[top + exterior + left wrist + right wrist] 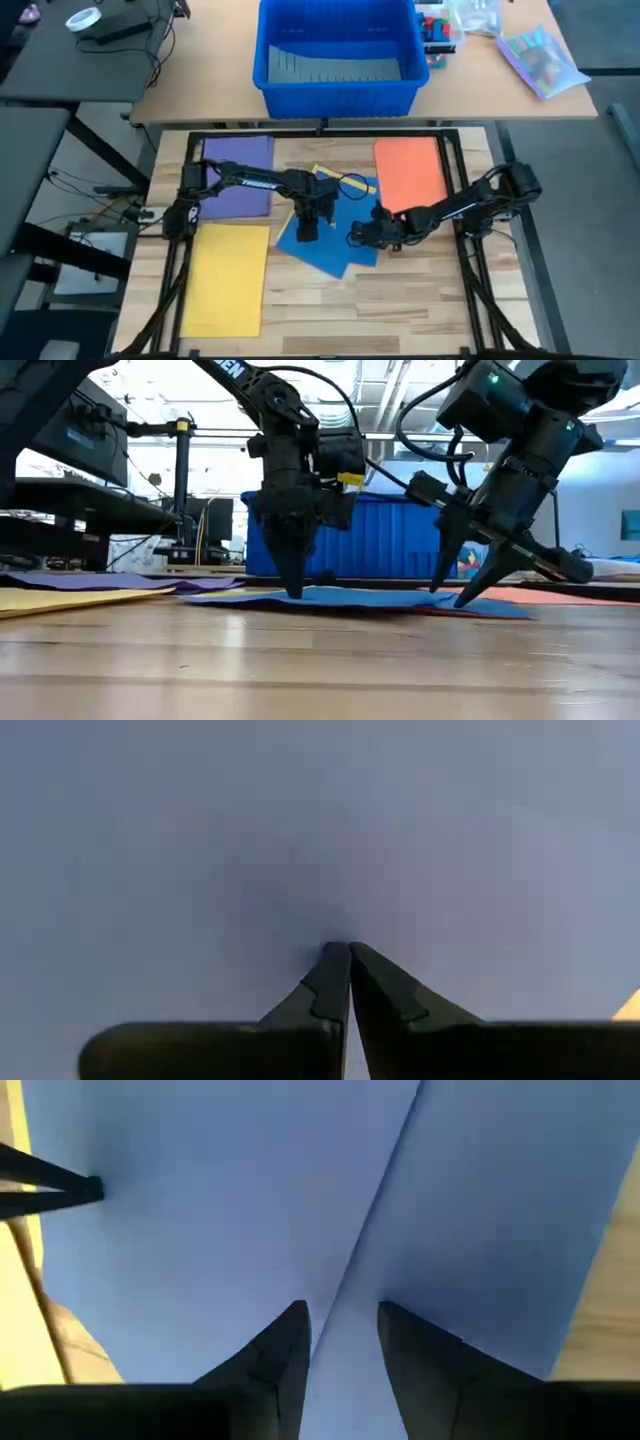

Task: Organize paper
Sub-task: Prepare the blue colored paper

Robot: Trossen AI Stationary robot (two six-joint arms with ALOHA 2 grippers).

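Fingers of the left gripper point(349, 948) pressed together, tips down on the blue paper point(325, 238) near the middle of the table point(400, 310) — low view shows them meeting the sheet as one point. Whether they pinch any of the sheet can't be told. Right gripper point(340, 1312) has its fingers spread apart, tips at or just above the blue paper's right side, a sheet edge running between them.

Progress, judged: partly done. The purple sheet point(240, 172) lies flat at the far left, the yellow sheet point(228, 276) flat at the near left, the orange sheet point(410, 170) flat at the far right — each apart from the others. Left to do — the blue paper, seemingly two overlapping sheets, sits skewed at centre with a bit of yellow paper point(325, 175) poking out at its far edge. A reddish edge shows under it in the low view.

Blue bin point(338, 52) stands on the table behind.
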